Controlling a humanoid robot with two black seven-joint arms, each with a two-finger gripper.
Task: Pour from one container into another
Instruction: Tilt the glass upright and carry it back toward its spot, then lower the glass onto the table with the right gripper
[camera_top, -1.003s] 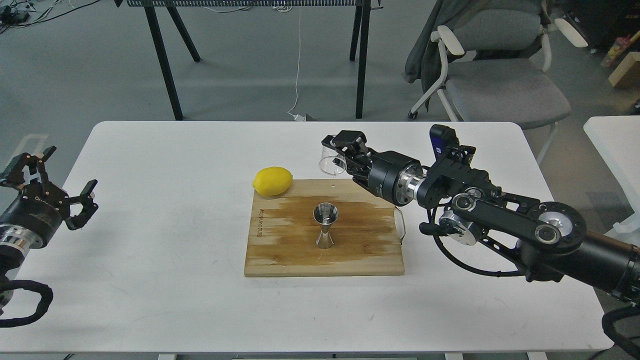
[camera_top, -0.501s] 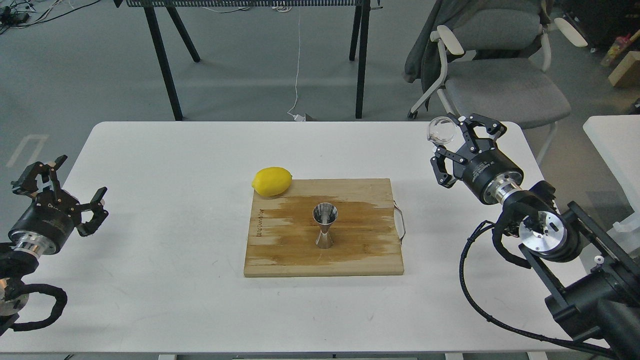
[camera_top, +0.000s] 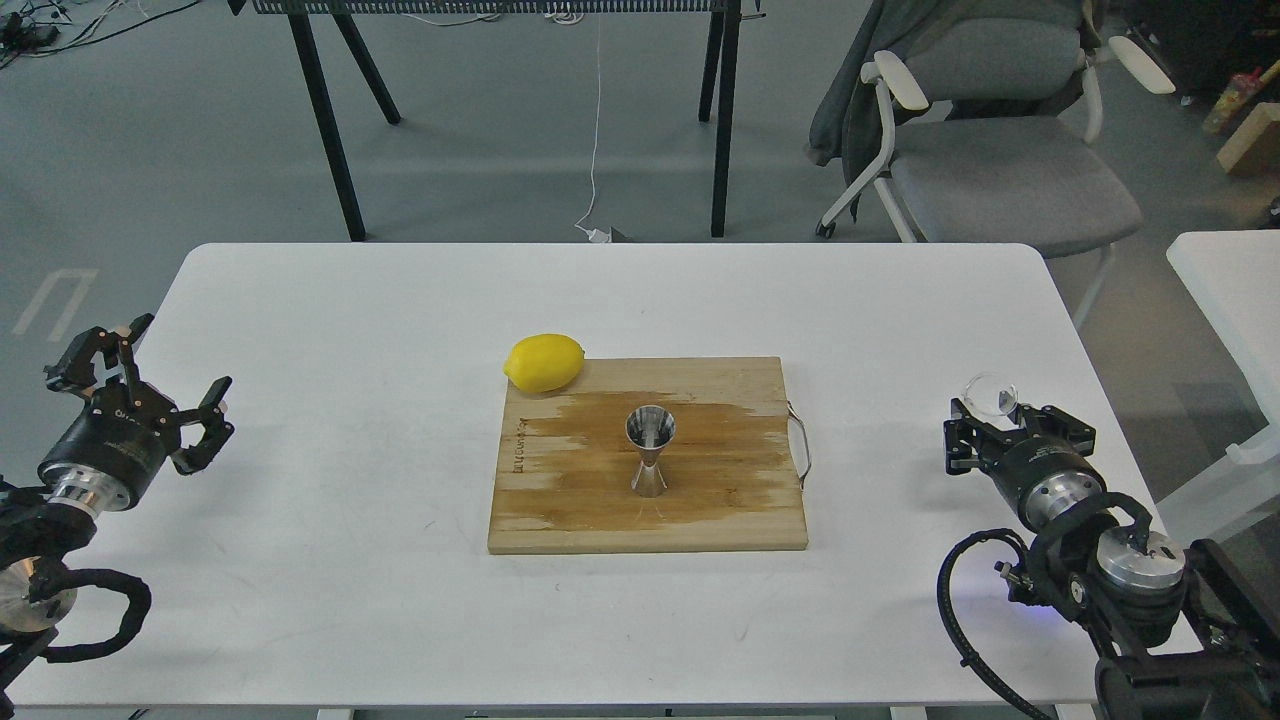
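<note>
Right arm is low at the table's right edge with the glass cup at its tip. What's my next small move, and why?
Probably keep the right end effector closed on the glass cup. Its fingers look nearly closed and seem to be holding the cup, and the jigger stands well away on the cutting board.

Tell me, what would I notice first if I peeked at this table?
Probably the bright yellow lemon, touching the far left corner of the wooden cutting board in the middle of the white table. Next, the shiny metal jigger standing upright on the board's stained middle. Near the table's right edge, the right gripper has a small clear glass cup at its tip.
</note>
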